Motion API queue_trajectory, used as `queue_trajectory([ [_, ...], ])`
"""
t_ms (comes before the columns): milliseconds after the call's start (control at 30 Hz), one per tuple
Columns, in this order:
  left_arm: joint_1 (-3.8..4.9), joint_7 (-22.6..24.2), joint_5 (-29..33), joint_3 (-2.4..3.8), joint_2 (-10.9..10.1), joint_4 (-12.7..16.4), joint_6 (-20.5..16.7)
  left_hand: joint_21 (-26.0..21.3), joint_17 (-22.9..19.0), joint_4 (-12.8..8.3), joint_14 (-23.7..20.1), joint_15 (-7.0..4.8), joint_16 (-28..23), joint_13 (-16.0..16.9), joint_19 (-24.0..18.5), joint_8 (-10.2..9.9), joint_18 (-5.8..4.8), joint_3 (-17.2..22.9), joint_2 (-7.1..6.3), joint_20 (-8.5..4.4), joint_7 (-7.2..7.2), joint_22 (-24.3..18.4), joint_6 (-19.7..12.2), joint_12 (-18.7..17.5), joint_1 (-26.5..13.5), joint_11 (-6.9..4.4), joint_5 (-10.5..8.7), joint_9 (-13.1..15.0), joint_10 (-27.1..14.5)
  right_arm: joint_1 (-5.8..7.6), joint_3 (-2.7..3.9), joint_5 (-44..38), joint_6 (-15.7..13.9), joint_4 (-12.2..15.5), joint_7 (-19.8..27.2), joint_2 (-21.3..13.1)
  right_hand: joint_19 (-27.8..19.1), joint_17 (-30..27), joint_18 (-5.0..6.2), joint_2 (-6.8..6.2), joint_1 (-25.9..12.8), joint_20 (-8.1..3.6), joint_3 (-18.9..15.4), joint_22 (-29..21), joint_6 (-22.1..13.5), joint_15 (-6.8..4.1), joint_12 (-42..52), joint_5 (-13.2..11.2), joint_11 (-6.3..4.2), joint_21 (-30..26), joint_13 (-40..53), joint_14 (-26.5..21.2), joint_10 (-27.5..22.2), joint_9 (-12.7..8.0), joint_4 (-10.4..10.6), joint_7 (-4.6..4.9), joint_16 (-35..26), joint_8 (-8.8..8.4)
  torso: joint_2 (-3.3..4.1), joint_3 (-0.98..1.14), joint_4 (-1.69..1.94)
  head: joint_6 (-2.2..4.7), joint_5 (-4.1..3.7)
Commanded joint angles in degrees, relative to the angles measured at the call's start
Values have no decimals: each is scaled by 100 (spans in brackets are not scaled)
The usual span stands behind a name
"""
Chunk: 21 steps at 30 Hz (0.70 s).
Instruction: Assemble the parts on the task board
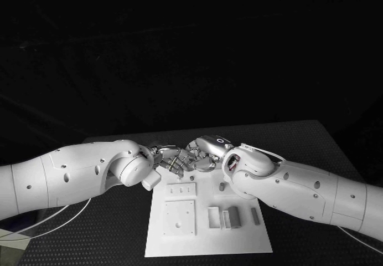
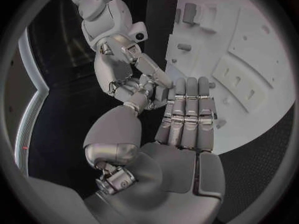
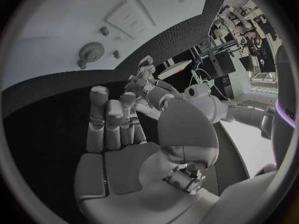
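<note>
Left hand and right hand meeting fingertip to fingertip at frame centre, above task board; any held part indiscernible.

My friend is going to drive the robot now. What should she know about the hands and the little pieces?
Left hand: holds nothing that I can see, fingers straight and together, at the task board's far edge.
Right hand: seems to hold a small part, fingers partly curled, close to the left hand at that same edge.
Parts: a gear and some small pegs sit on the board; upright blocks stand near its middle.
Done: cannot tell which parts are already fitted.
Left: the part the right hand seems to hold is not fitted yet.
</note>
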Motion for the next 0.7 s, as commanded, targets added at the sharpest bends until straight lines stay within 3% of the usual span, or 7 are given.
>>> queue_trajectory([
  [33,27,125,-72,31,43,45,-13,28,17,-46,72,-6,28,30,60,29,106,23,57,-14,-10,19,65,41,106,0,-14,12,63,-25,-19,-31,125,51,187,41,-2,5,207,-55,-6,-31,3,64,179,-26,-30,18,3,-39,-9,20,28,7,-42,146,-14,19,0,-2,-2,-7,3],
  [467,27,99,-132,31,40,49,-94,53,54,-50,154,-49,77,133,138,30,86,87,180,-61,-52,83,177,38,295,-40,14,15,158,-25,-20,-48,210,13,153,34,-2,5,207,-55,-6,-31,3,64,179,-26,-30,18,3,-39,-9,20,28,7,-42,146,-14,19,0,-2,-5,-10,-2],
  [700,27,122,-115,32,32,50,-86,52,57,-43,159,-51,80,146,142,25,79,73,182,-63,-53,90,185,34,277,-40,13,14,164,-42,-20,-51,248,-39,147,40,-2,5,207,-55,-6,-31,3,64,179,-26,-30,18,3,-39,-9,20,28,7,-42,146,-14,19,1,1,-4,-13,-3],
])
